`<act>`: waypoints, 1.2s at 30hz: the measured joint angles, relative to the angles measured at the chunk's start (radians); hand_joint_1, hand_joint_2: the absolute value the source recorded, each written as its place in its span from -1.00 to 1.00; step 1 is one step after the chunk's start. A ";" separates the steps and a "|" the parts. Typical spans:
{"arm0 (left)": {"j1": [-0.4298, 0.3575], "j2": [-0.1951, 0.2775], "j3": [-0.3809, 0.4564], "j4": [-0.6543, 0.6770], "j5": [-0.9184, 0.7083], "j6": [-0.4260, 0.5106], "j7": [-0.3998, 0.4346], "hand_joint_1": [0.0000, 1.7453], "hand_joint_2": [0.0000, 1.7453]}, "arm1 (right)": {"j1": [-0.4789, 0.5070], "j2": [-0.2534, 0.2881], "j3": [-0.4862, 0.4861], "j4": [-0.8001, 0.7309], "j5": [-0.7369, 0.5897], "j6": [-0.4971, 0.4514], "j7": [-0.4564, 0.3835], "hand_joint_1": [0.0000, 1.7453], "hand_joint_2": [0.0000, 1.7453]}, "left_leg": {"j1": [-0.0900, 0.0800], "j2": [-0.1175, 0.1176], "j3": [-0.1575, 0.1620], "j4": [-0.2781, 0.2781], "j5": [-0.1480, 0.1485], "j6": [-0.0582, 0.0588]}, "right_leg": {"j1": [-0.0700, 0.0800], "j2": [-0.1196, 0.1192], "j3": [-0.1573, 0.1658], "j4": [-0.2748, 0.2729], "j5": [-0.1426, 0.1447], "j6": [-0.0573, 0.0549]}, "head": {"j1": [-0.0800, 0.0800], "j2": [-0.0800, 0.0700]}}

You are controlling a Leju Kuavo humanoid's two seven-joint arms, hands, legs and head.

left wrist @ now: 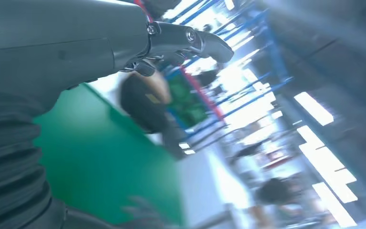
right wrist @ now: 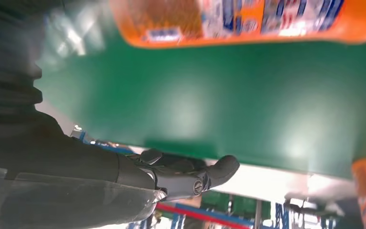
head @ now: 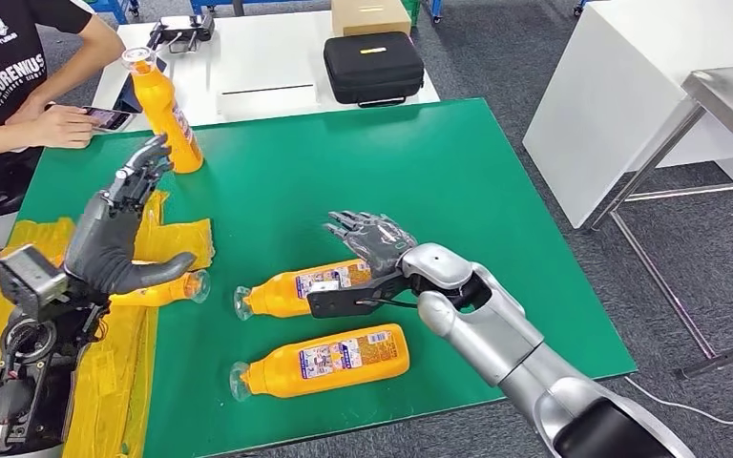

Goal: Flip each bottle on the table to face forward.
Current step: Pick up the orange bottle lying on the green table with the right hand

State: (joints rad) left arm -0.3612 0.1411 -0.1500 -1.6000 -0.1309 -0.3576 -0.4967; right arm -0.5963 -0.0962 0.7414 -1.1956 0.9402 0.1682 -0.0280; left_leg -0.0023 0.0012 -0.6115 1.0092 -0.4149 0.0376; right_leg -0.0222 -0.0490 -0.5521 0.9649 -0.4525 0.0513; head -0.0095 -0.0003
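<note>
**A:** Start big. You had the green desk (head: 363, 172) carrying everything, and a yellow sheet (head: 177, 239) lay crumpled along its left side. Why were the bottles spread like that?

**B:** They sat within reach of both arms, I'd judge. Count them: four orange bottles. One upright bottle (head: 164, 107) stood at the far left corner, just by the person's phone (head: 107, 117). That one looked finished to me. Three lay on their sides, two with caps to the left, the left bottle with its cap to the right.

**A:** And those three?

**B:** The near bottle (head: 329, 359) lay closest to you, label up. The middle bottle (head: 305, 286) lay just beyond it, its far end under your right hand (head: 374, 239). The left bottle (head: 164, 289) rested on the yellow sheet, partly hidden behind your left hand (head: 119, 234).

**A:** Hands, then. Two of them?

**B:** Two. Your right hand hovered over the middle bottle's base, fingers spread, holding nothing. It looked poised to grab that one. Your left hand was raised off the desk, fingers apart and thumb out, empty.

**A:** Anything smaller?

**B:** One black case (head: 373, 67) on the white table (head: 267, 67) behind.
</note>
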 joint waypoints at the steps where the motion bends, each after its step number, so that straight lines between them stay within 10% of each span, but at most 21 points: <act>1: 0.008 -0.012 0.008 -0.020 0.027 0.000 0.000 -1.00 1.00 | -0.005 0.009 0.007 0.024 0.000 -0.003 -0.003 -1.00 1.00 | 0.000 0.000 0.000 0.000 0.000 0.000 | 0.000 0.000 0.000 0.000 0.000 0.000 | 0.000 0.000; 29: 0.109 -0.123 0.037 -0.270 0.149 0.054 0.072 -1.00 1.00 | -0.092 0.135 0.067 0.453 0.046 -0.002 0.105 -1.00 1.00 | 0.000 0.000 0.000 0.000 0.000 0.000 | 0.000 0.000 0.000 0.000 0.000 0.000 | 0.000 0.000; 30: 0.110 -0.123 0.037 -0.271 0.149 0.055 0.075 -1.00 1.00 | -0.095 0.137 0.068 0.457 0.045 0.001 0.107 -0.83 1.00 | 0.000 0.000 0.000 0.000 0.000 0.000 | 0.000 0.000 0.000 0.000 0.000 0.000 | 0.000 0.000; 34: 0.116 -0.125 0.040 -0.272 0.152 0.064 0.083 -1.00 1.00 | -0.101 0.142 0.068 0.479 0.036 0.000 0.108 1.00 1.00 | 0.000 0.000 0.000 0.000 0.000 0.000 | 0.000 0.000 0.000 0.000 0.000 0.000 | 0.000 0.000; 36: 0.121 -0.127 0.043 -0.273 0.153 0.066 0.083 -1.00 1.00 | -0.103 0.144 0.068 0.490 0.031 -0.010 0.104 1.00 1.00 | 0.000 0.000 0.001 0.000 0.000 0.000 | 0.000 0.000 0.000 0.000 0.000 0.000 | 0.000 0.000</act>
State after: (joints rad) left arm -0.2407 0.0145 -0.1071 -1.8726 0.0220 -0.2915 -0.4132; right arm -0.6989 0.0473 0.8090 -0.7053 0.9716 0.1587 0.0761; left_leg -0.0022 0.0011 -0.6110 1.0092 -0.4149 0.0376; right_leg -0.0223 -0.0492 -0.5521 0.9647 -0.4525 0.0513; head -0.0096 -0.0003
